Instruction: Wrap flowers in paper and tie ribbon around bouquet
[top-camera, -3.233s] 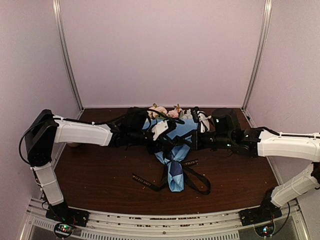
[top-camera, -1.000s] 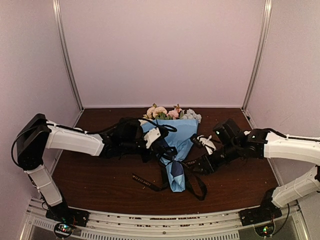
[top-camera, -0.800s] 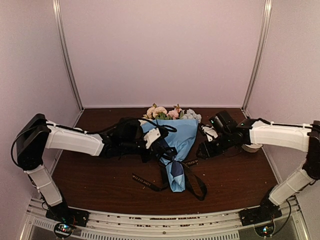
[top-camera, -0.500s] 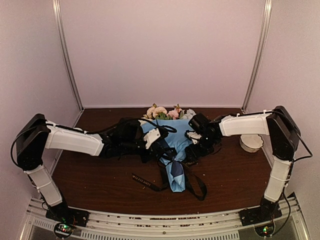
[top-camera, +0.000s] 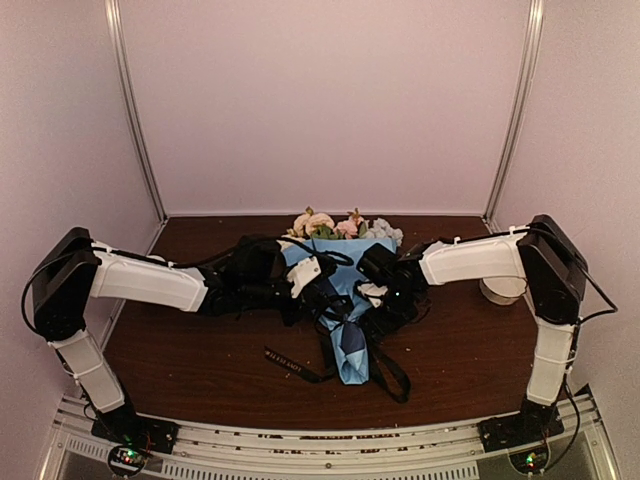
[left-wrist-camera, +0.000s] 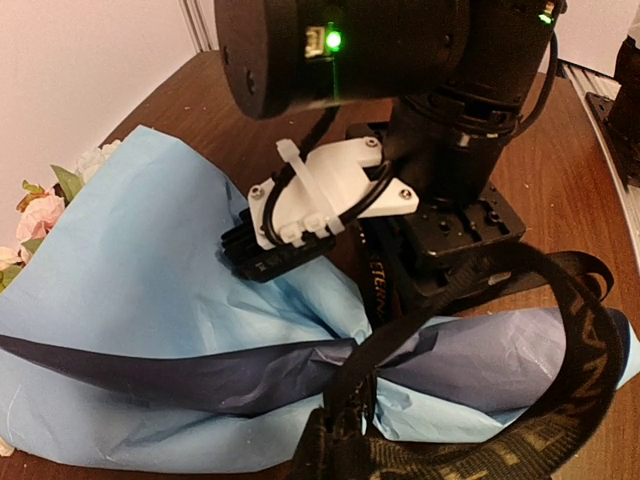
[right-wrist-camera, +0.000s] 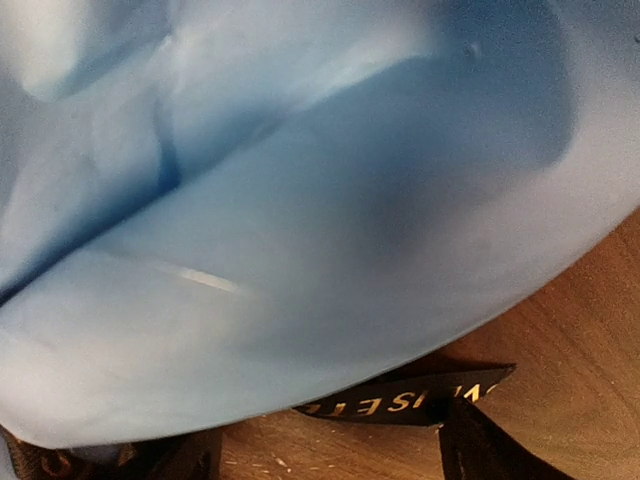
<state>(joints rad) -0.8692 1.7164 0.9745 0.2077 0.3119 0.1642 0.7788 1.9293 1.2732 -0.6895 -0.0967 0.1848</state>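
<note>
The left gripper (left-wrist-camera: 335, 445), pinched shut on the ribbon (top-camera: 285, 362), is holding a loose loop around the bouquet (top-camera: 365, 262), which is lying mid-table with its flowers (top-camera: 320, 224) already wrapped in paper and pointing to 12 o'clock. Judging by the trailing ends, the knot is still waiting to be tied. The right gripper (left-wrist-camera: 360, 262), jaws apart, is bearing on the bundle's 3 o'clock side, and a white bowl (top-camera: 497, 292) farther toward 3 o'clock is partly hidden by the right arm.

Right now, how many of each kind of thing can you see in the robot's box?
Blue paper bouquet: 1
Black ribbon: 1
Small white dish, partly hidden: 1
Robot arms: 2, the left arm and the right arm
Total: 5
</note>
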